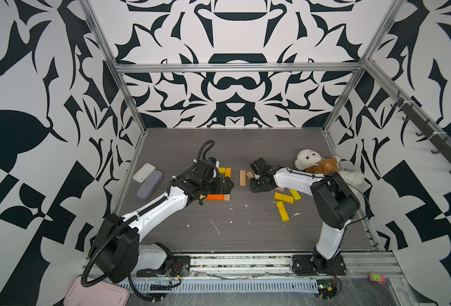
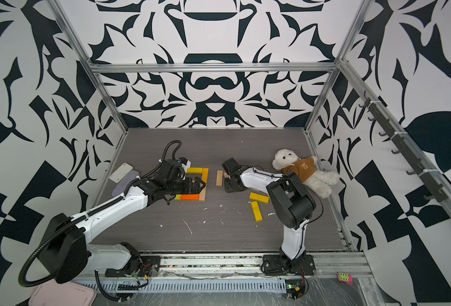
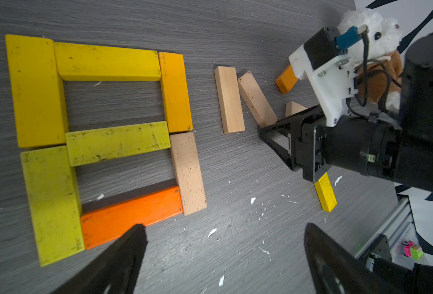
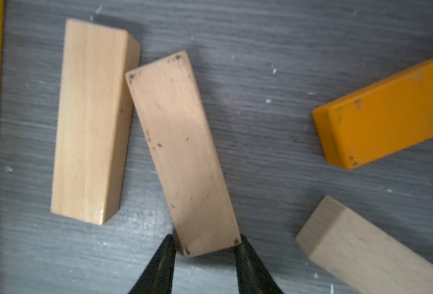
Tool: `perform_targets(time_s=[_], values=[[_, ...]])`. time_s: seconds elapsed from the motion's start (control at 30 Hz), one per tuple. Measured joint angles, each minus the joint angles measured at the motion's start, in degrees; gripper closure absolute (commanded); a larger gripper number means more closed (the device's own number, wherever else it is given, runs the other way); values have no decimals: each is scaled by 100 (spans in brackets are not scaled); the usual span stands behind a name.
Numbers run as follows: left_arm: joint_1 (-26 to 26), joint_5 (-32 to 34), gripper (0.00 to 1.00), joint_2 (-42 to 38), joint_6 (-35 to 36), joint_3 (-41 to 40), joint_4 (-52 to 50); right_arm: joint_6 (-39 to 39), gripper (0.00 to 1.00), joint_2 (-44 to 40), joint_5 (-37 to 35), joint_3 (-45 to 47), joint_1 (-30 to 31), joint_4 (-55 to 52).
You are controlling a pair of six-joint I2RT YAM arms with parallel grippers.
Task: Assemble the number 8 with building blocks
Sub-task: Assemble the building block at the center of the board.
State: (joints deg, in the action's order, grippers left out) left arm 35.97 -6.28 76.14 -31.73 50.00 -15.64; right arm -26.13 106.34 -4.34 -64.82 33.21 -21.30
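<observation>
On the grey wood-grain table (image 1: 245, 238), seven flat wooden planks lie edge to edge as a squared figure 8 (image 3: 117, 142) on the left arm's side. It is mostly yellow, with an amber piece and a tan piece down one side and a bright orange bottom bar (image 3: 131, 216). The left gripper (image 3: 224, 226) hangs over that bar, its fingers released, spread wide and holding nothing.

Just beside the 8, toward the right arm, a pale tan wooden plank (image 4: 90, 122) lies straight. A speckled tan wooden plank (image 4: 185, 152) lies tilted, one corner touching the first. The right gripper (image 4: 206, 240) is down at the table, its fingers (image 4: 246, 254) closing around one end of the speckled plank, one on each long side; the plank lies flat.

Near it, apart from both, lie an amber-orange plank (image 4: 388, 112) and another light tan plank (image 4: 363, 254). In a top view, three bright yellow planks (image 1: 284, 197) lie loose by the right arm.

A white plush bear in a brown shirt (image 1: 317, 164) rests at the table's right edge. A white flat case (image 1: 144, 172) and a grey flat case (image 1: 150, 184) lie side by side at the left edge.
</observation>
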Motion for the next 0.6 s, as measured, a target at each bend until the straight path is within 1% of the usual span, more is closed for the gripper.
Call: perform_targets(time_s=[0.33, 0.6], values=[[0, -4, 1, 0, -15, 0, 0, -177, 64, 111, -190, -94, -251, 129], [0, -13, 1, 0, -28, 0, 0, 369, 64, 323, -127, -382, -439, 118]])
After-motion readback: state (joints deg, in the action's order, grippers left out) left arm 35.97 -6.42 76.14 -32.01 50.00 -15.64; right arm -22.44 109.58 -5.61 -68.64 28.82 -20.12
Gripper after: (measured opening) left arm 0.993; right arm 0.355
